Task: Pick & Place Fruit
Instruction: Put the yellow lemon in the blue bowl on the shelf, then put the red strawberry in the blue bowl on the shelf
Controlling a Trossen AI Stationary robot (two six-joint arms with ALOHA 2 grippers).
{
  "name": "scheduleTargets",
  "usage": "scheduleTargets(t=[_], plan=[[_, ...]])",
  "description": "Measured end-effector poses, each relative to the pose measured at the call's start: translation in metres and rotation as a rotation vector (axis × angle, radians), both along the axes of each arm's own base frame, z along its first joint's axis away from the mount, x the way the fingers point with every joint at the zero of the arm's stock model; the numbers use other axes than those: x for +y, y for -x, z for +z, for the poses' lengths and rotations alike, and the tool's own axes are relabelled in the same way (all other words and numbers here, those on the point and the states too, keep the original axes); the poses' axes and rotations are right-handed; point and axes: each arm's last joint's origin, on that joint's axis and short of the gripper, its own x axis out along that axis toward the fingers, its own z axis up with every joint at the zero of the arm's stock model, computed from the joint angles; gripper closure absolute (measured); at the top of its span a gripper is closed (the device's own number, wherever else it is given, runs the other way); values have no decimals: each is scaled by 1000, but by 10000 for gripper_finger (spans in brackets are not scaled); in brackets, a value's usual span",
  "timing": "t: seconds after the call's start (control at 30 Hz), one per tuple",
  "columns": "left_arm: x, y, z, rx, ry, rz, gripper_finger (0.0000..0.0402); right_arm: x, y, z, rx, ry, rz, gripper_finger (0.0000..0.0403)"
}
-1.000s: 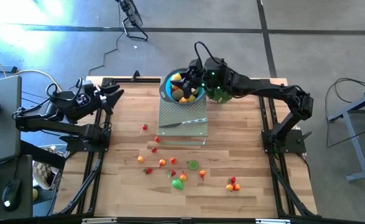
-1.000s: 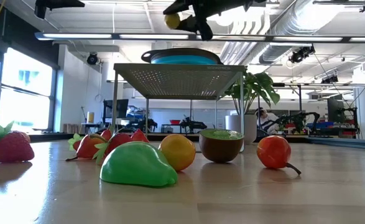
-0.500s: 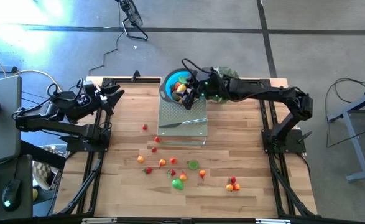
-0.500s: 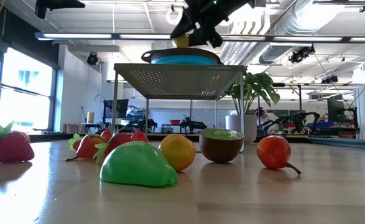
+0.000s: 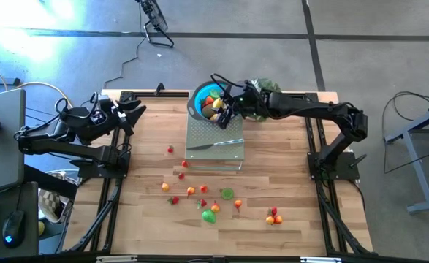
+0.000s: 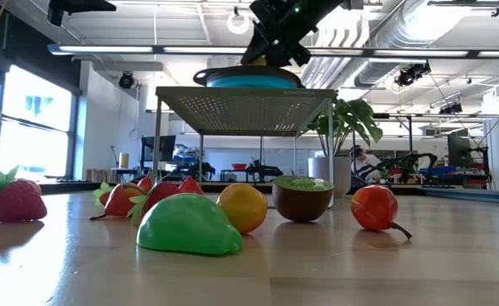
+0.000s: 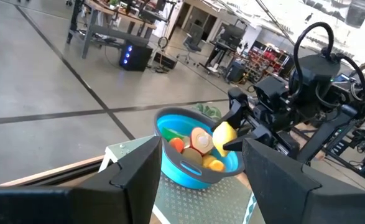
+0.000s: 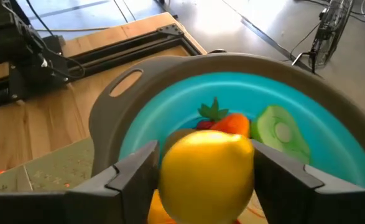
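Right gripper (image 8: 204, 186) poised over the blue collapsible bowl (image 5: 199, 98) with a round yellow toy lemon (image 8: 206, 169) between its jaws.

The jaws hold the lemon directly above the bowl's opening, apparently so that it will drop among the fruit already inside: an orange piece (image 8: 232, 122), a halved green one (image 8: 280, 134) and others. The bowl stands on a raised perforated metal stand (image 5: 214, 139), beside a slim silver knife (image 5: 215, 144). Many small toy fruits (image 5: 208, 214) lie scattered on the wooden tabletop (image 5: 287, 168), well apart from the bowl and not yet collected. The left gripper (image 5: 130, 113) waits at the tabletop's left edge, jaws parted and empty, as its wrist view shows.
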Motion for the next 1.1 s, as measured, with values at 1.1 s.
scheduleTargets(t=[1.1], plan=[[-2, -2, -8, 70, 32, -65, 186, 35, 106, 84, -96, -62, 101, 260]])
